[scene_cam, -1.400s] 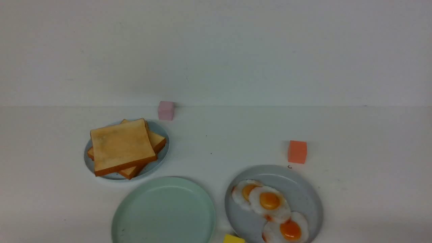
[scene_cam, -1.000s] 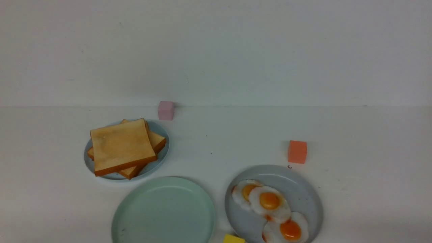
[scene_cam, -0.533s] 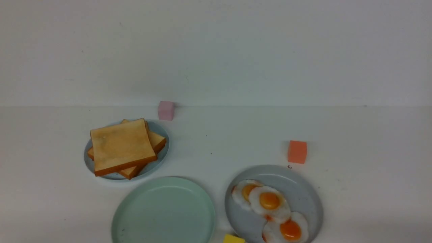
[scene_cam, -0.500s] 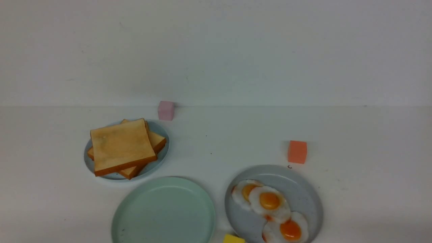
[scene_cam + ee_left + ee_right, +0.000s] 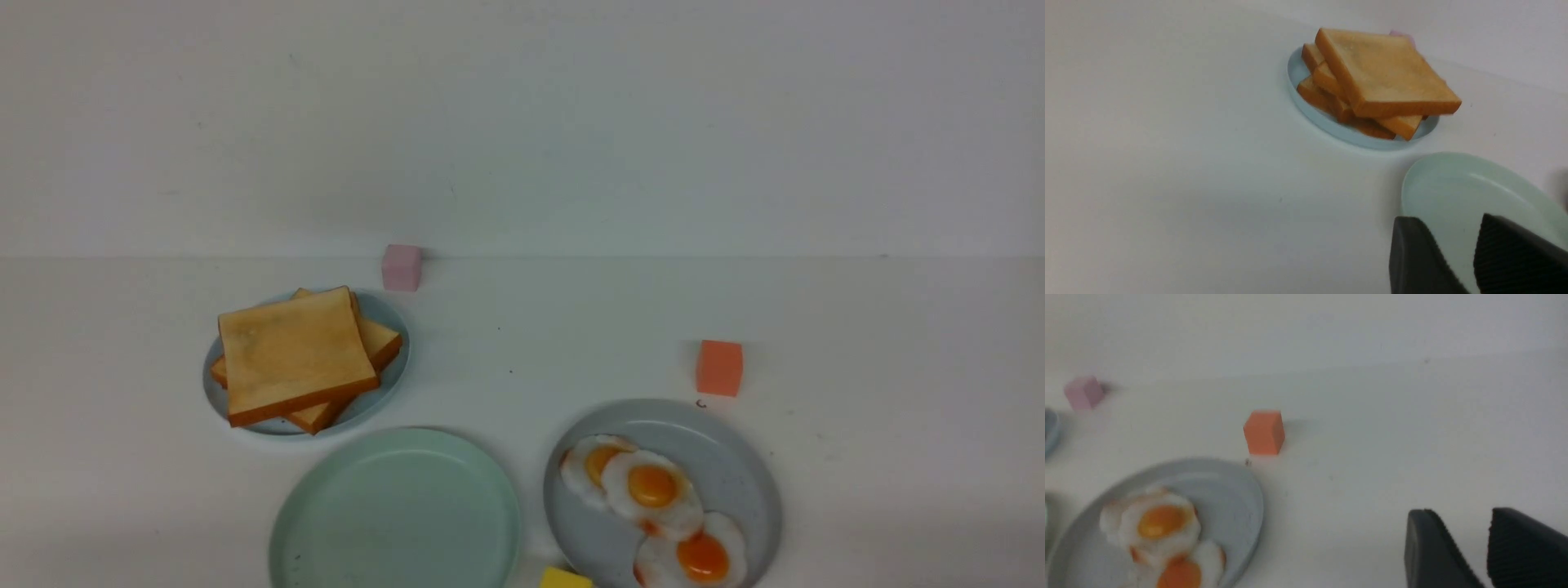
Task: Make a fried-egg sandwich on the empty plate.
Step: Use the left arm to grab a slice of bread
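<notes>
The empty mint-green plate [image 5: 396,510] sits near the front, left of centre, with nothing on it; it also shows in the left wrist view [image 5: 1457,192]. Golden toast slices [image 5: 294,355] are stacked on a small light-blue plate [image 5: 390,371] behind it, the toast [image 5: 1384,73] clear in the left wrist view. Three fried eggs [image 5: 653,490] lie on a grey-blue plate [image 5: 735,465] to the right. My left gripper [image 5: 1453,222] hangs open and empty short of the mint plate's near rim. My right gripper [image 5: 1464,516] is open and empty above bare table, right of the egg plate [image 5: 1237,490]. No sandwich exists.
A pink cube [image 5: 402,267] stands at the back by the wall. An orange cube [image 5: 719,367] stands just behind the egg plate. A yellow block [image 5: 565,578] pokes in at the front edge between the two big plates. A white wall closes the back.
</notes>
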